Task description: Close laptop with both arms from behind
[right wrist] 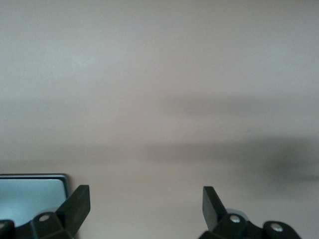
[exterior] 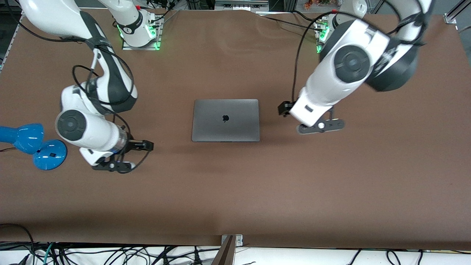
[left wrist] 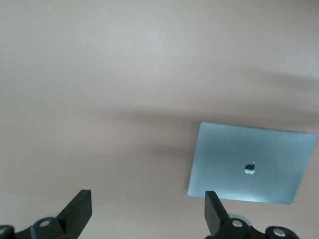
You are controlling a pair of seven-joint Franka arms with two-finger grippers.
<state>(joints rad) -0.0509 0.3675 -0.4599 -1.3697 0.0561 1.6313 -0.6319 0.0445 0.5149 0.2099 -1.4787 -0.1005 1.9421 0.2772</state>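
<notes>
The space-grey laptop (exterior: 225, 120) lies shut and flat in the middle of the brown table, with the dark apple logo up. It also shows in the left wrist view (left wrist: 251, 162), and one corner of it shows in the right wrist view (right wrist: 30, 191). My left gripper (exterior: 321, 126) hangs open and empty over bare table beside the laptop, toward the left arm's end; in its own view (left wrist: 148, 209) the fingers stand wide apart. My right gripper (exterior: 113, 166) hangs open and empty over bare table toward the right arm's end; its own view (right wrist: 146, 206) shows only table between the fingers.
A blue desk lamp (exterior: 33, 143) lies at the table edge at the right arm's end, close to the right arm's wrist. The arm bases (exterior: 140, 31) stand along the edge farthest from the front camera. Loose cables (exterior: 110, 254) lie off the edge nearest that camera.
</notes>
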